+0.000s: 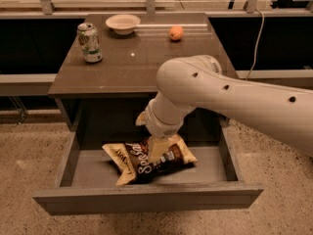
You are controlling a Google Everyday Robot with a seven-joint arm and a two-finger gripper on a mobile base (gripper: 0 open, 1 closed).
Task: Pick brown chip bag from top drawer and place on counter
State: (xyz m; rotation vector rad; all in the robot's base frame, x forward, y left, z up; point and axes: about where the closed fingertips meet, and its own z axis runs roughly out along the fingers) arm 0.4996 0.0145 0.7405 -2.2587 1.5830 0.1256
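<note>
The brown chip bag (132, 163) lies crumpled on the grey floor of the open top drawer (146, 199), near its middle. My gripper (157, 151) reaches down into the drawer from the right and is open over the bag's middle, with one pale finger (155, 148) showing against the bag's top. The bag's ends still rest on the drawer floor. The counter (132, 67) lies behind and above the drawer. My white arm (234, 99) crosses over the drawer's right side and hides the counter's front right corner.
On the counter stand a green soda can (90, 43) at the left, a white bowl (122, 22) at the back and an orange (176, 32) at the back right. The speckled floor (29, 151) surrounds the cabinet.
</note>
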